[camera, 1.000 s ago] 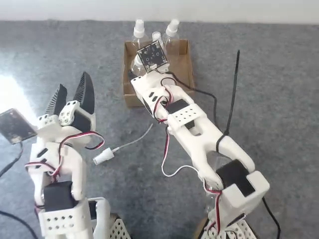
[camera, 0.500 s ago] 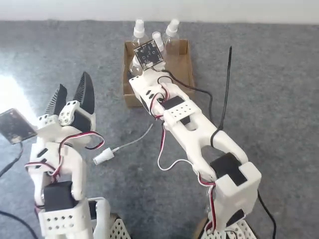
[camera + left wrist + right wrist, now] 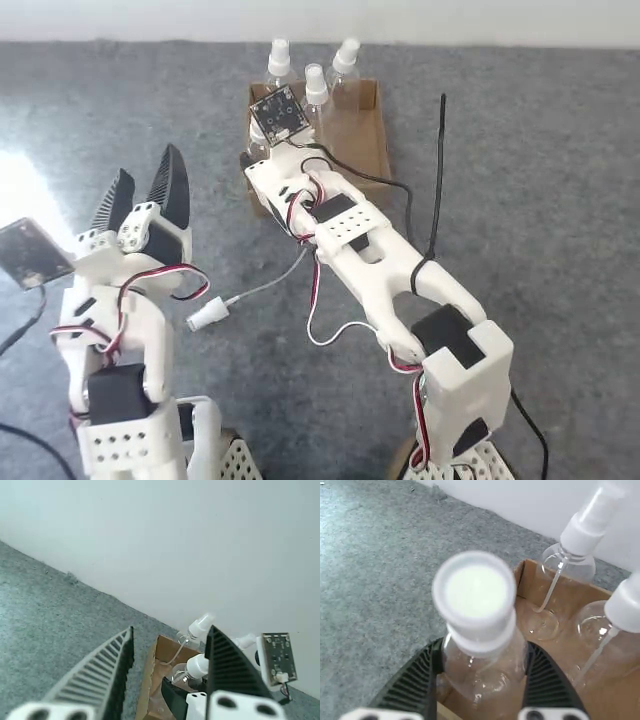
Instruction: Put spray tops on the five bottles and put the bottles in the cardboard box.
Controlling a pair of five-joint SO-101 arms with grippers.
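Observation:
My right gripper (image 3: 482, 680) is shut on a clear bottle (image 3: 480, 650) with a white spray top (image 3: 474, 592), held upright at the near-left corner of the cardboard box (image 3: 536, 586). I cannot tell whether the bottle rests on the box floor. In the high view the right wrist (image 3: 282, 172) covers this corner of the cardboard box (image 3: 362, 125). Three capped bottles (image 3: 316, 84) stand in the far part of the box. A loose spray top (image 3: 208, 316) with its tube lies on the carpet. My left gripper (image 3: 147, 175) hangs open with nothing in it, left of the box.
The floor is grey carpet with a white wall behind the box. A black cable (image 3: 436, 180) rises from the right arm. In the left wrist view the box (image 3: 152, 666) and its bottles (image 3: 200, 627) stand between the two black fingers (image 3: 102, 677).
The right arm has moved slightly left and down with the bottle, at the box's near-left corner. The left arm and the loose spray top have not moved.

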